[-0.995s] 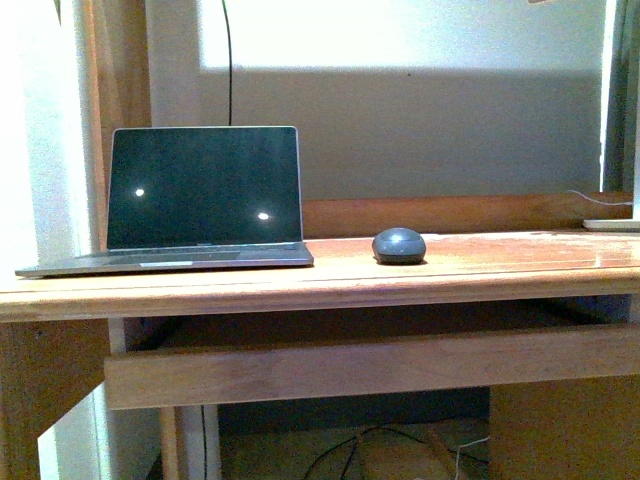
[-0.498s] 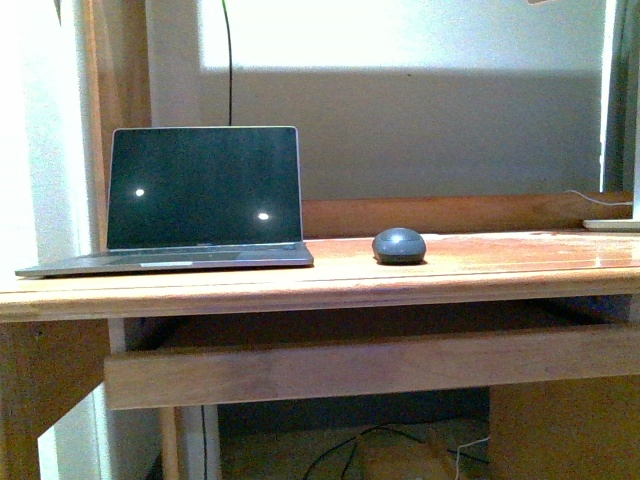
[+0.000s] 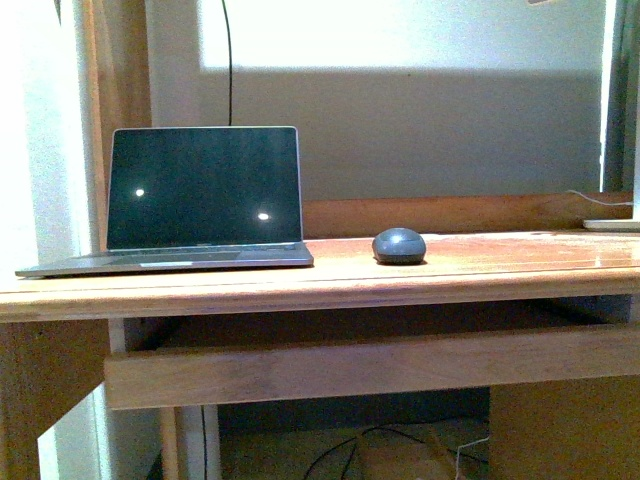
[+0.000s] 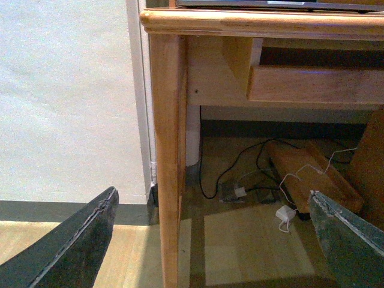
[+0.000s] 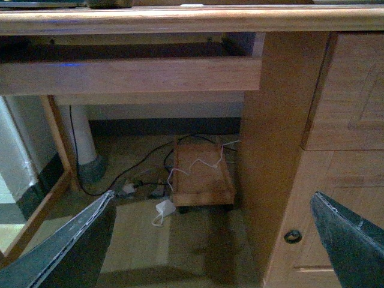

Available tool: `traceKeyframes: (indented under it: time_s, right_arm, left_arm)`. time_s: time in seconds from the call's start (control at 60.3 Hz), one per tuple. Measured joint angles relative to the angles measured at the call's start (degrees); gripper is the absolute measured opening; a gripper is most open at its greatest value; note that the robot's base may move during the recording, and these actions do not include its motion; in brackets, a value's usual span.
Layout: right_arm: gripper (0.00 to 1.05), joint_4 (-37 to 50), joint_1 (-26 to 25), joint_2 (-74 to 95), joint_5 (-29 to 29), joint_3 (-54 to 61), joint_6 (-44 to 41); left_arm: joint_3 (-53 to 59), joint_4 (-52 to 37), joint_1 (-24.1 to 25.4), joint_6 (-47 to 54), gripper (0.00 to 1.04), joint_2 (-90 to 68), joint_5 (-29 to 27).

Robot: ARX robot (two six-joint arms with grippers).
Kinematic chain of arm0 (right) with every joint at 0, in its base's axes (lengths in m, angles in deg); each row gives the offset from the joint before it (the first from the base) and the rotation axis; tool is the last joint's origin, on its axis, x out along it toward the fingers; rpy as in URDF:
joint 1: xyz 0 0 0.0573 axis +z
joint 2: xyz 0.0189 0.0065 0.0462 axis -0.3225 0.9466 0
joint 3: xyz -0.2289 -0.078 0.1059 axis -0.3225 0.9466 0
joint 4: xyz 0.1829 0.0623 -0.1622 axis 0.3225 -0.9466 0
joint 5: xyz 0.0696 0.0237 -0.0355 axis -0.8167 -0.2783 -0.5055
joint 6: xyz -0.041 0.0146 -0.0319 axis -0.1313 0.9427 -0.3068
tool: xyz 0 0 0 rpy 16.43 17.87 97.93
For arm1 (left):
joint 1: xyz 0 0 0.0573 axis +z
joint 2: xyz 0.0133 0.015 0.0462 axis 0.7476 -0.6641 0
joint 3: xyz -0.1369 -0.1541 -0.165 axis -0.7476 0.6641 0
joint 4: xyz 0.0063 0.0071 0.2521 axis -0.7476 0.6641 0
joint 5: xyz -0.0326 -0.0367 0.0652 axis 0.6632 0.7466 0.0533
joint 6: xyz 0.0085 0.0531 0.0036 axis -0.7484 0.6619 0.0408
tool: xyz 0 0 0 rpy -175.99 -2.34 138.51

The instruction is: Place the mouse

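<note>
The dark grey dome-shaped mouse (image 3: 399, 245) sits on the wooden desk (image 3: 480, 265), just right of the open laptop (image 3: 200, 195). Neither arm shows in the front view. My left gripper (image 4: 213, 240) is open and empty, low in front of the desk's left leg (image 4: 168, 150), below the desktop edge. My right gripper (image 5: 216, 240) is open and empty, low in front of the desk's right side, facing the space under the desk. The bottom of the mouse shows at the top edge of the right wrist view.
A pull-out shelf front (image 3: 370, 365) runs under the desktop. Cables and a white adapter (image 4: 283, 214) lie on the floor by a low wooden trolley (image 5: 201, 174). A drawer cabinet with a round knob (image 5: 293, 236) stands at the right. A white device (image 3: 612, 224) lies at the desk's far right.
</note>
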Motion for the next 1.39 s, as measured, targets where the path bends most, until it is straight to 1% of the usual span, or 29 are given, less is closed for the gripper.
traceKeyframes:
  time_s: [1.393]
  right_arm:
    - [0.97, 0.0, 0.0, 0.0, 0.0, 0.0, 0.0]
  left_arm:
    - [0.0, 0.0, 0.0, 0.0, 0.97, 0.0, 0.0]
